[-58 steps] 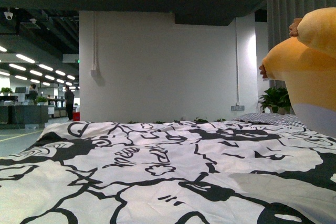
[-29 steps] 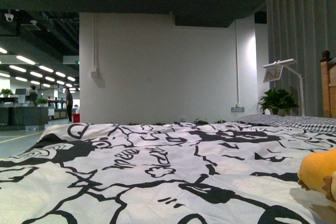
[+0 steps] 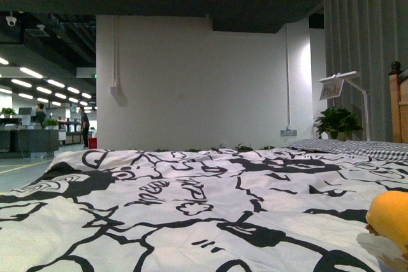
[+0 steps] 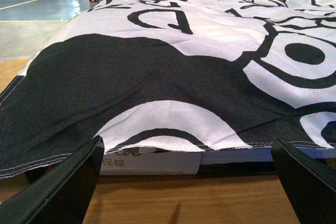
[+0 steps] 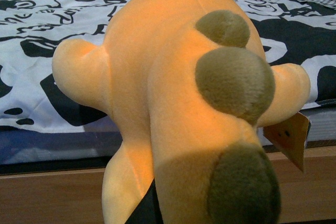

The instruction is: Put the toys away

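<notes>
The plush toy (image 5: 173, 93) is orange-yellow with brown patches and fills the right wrist view, a paper tag (image 5: 287, 137) hanging off it. My right gripper (image 5: 157, 211) is shut on it; only a sliver of one dark finger (image 5: 146, 209) shows under the body. In the front view the plush toy (image 3: 390, 216) pokes in low at the right edge, over the bed's duvet (image 3: 191, 208). My left gripper (image 4: 184, 192) is open and holds nothing. Its black fingers (image 4: 63, 187) stand wide apart in front of the duvet's edge.
The black-and-white duvet (image 4: 199, 61) hangs over a mattress with a white label (image 4: 152, 162) and a wooden bed frame (image 4: 184, 205). A checkered pillow (image 3: 357, 148), wooden headboard (image 3: 399, 103), potted plant (image 3: 336, 121) and lamp (image 3: 341, 84) stand at the far right.
The plush toy has come down from high at the right edge to just above the duvet, and has since sunk a little further toward the lower right corner.
</notes>
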### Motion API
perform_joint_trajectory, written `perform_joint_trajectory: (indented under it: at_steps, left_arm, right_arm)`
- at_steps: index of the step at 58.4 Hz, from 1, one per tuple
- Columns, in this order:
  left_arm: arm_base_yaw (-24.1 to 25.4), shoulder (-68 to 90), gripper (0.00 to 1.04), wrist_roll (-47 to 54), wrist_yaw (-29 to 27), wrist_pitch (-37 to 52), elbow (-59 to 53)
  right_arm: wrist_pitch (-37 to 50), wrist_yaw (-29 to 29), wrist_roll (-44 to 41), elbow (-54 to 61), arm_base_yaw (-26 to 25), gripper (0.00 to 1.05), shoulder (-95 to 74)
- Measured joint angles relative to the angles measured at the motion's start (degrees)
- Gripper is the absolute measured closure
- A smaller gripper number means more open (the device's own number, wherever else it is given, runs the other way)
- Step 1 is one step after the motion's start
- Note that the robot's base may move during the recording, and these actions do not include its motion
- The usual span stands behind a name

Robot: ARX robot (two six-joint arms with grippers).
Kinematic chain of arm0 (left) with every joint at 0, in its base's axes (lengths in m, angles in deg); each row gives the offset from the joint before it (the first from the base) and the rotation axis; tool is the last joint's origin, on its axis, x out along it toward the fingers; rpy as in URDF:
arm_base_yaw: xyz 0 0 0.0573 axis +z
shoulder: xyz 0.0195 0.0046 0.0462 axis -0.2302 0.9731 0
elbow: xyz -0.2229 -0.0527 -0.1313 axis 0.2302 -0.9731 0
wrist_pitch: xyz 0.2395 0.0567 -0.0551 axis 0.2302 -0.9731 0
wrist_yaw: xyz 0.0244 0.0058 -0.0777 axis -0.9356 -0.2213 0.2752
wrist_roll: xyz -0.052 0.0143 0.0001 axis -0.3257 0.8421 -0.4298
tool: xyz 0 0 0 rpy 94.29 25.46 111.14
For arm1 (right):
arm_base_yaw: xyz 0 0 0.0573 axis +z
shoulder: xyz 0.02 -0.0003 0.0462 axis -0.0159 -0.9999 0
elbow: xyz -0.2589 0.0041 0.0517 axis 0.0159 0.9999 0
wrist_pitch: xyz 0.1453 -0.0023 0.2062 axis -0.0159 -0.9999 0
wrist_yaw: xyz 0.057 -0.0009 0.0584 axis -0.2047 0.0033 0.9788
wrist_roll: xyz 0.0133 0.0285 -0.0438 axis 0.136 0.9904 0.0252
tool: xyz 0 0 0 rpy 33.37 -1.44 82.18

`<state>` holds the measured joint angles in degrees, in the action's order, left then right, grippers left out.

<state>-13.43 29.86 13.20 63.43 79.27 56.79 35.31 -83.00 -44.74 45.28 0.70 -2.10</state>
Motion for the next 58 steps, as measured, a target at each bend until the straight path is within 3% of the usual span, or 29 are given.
perform_joint_trajectory:
  at_steps: [7,14,58]
  left_arm:
    - [0.0,0.0,0.06,0.02,0.0,0.0,0.0]
    - [0.0,0.02,0.06,0.02,-0.02,0.0,0.0]
    - [0.0,0.02,0.06,0.02,0.0,0.0,0.0]
  right_arm:
    - [-0.37,0.02,0.0,1.25,0.0,0.98,1.75]
    - [-6.29,0.02,0.0,2.21,0.0,0.98,8.15]
    - [-6.12,0.0,-0.02,6.23,0.0,0.98,13.05]
